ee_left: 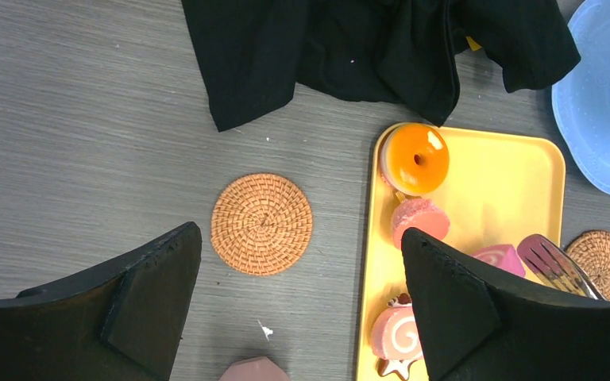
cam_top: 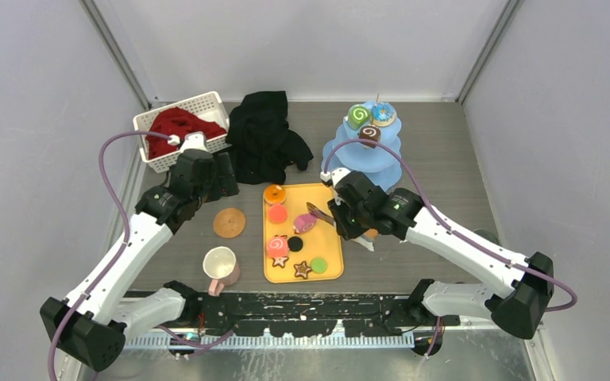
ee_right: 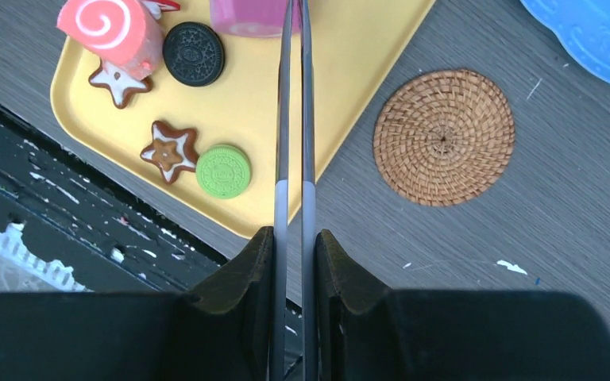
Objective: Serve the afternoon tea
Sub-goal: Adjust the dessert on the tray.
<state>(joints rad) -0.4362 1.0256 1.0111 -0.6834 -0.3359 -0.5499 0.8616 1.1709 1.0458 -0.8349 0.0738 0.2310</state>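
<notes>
Partway through the afternoon tea service, a pink-handled cream mug (cam_top: 221, 266) sits on the bench (cam_top: 445, 159) near the front edge, just left of the yellow tray (cam_top: 330, 238) and not on either woven coaster. Most of the sweets lie on that tray: two star cookies (ee_right: 170, 149), a green cookie (ee_right: 223, 171), a black cookie (ee_right: 194, 53), a pink swirl roll (ee_right: 111, 30), a red gumdrop (ee_left: 418, 220) and an orange donut (ee_left: 416, 158). Above them, the right gripper (ee_right: 294, 238) is clenched on a pair of metal tongs (ee_right: 294, 119), whose tips reach a pink cube (ee_right: 246, 14) mid-tray. One coaster (ee_right: 443, 136) lies bare just right of the tray. The left gripper (ee_left: 300, 234) hangs released, jaws wide and holding nothing, over the other coaster (cam_top: 229, 222). Farther back, the pale-blue tiered stand (cam_top: 385, 171) carries only three pieces, a green swirl (cam_top: 357, 117), a blue donut (cam_top: 383, 113) and a brown swirl (cam_top: 369, 133); its lower tiers look bare. A black cloth (cam_top: 266, 139) and a white basket (cam_top: 198, 105) lie at the rear. By this onlooker's reckoning, most plating remains, and the mug has yet to be placed.
</notes>
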